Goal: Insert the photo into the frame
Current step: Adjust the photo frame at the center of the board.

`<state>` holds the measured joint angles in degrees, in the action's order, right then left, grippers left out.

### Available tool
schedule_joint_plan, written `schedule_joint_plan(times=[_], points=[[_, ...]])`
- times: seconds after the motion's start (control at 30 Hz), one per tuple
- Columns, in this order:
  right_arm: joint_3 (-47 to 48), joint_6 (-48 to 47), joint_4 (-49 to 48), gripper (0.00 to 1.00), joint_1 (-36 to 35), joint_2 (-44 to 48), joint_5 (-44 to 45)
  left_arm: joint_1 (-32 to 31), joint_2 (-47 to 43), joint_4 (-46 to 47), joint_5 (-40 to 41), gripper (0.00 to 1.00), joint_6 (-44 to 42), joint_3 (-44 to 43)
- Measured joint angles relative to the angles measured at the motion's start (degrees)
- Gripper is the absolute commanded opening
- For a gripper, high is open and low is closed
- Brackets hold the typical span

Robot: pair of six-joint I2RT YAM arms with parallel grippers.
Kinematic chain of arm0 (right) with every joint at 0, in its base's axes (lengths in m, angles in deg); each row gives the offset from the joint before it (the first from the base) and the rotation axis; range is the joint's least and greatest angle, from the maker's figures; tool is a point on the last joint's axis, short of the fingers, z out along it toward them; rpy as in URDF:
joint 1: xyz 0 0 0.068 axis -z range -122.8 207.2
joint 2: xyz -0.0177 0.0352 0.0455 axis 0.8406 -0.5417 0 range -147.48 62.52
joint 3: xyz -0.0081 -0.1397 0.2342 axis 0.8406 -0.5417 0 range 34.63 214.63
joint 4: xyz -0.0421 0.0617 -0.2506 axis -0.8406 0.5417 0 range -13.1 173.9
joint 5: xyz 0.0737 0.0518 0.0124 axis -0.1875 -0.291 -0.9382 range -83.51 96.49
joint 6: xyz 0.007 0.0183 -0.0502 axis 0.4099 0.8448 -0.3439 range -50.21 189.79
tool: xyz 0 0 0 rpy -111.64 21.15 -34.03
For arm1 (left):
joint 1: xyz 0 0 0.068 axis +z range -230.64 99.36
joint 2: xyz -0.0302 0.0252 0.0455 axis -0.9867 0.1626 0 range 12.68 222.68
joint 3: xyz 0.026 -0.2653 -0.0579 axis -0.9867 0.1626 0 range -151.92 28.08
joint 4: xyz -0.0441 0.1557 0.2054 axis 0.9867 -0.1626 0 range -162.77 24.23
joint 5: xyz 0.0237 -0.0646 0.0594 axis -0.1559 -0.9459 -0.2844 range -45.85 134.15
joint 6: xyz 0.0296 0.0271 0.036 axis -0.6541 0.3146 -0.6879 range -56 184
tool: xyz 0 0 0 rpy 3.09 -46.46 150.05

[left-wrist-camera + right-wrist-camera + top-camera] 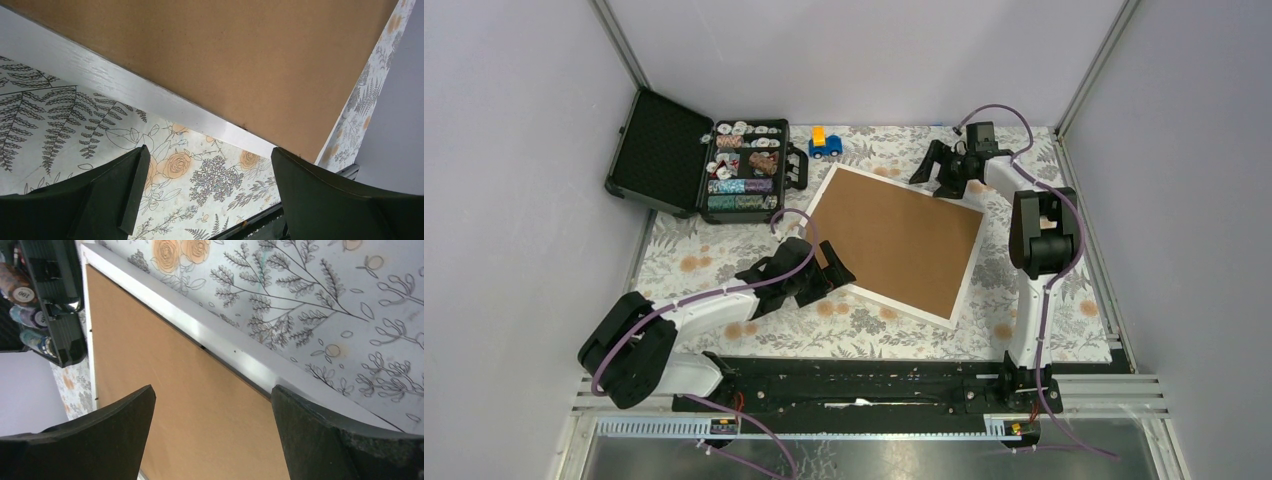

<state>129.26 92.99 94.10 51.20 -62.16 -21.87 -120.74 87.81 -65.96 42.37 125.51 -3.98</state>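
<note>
The frame (894, 240) is laid face down at the centre of the top view, brown back upward and edged by white moulding, on a flower-patterned tablecloth (1044, 290). The left gripper (832, 272) is seen at the frame's lower left edge, its fingers spread wide with nothing held. The right gripper (940, 176) is seen at the frame's upper edge, its fingers likewise parted and empty. An open black case of poker chips (742, 170) and a toy car (826, 143) are set at upper left.
</note>
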Motion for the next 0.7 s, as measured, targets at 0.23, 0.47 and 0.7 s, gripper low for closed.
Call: schedule_joint_plan(times=[0.23, 0.47, 0.7], points=[[0.83, 1.55, -1.84, 0.93, 0.04, -1.36, -1.97, 0.00, 0.37, 0.63, 0.46, 0.99, 0.00, 0.02], [-5.22, 3.06, -9.88, 0.91, 0.17, 0.15, -6.60, 0.72, 4.63, 1.95, 0.44, 0.99, -0.57, -0.74], [-22.62, 2.67, -27.12, 0.91, 0.50, 8.17, -9.07, 2.29, 7.67, -2.45, -0.24, 0.99, -3.54, -5.09]])
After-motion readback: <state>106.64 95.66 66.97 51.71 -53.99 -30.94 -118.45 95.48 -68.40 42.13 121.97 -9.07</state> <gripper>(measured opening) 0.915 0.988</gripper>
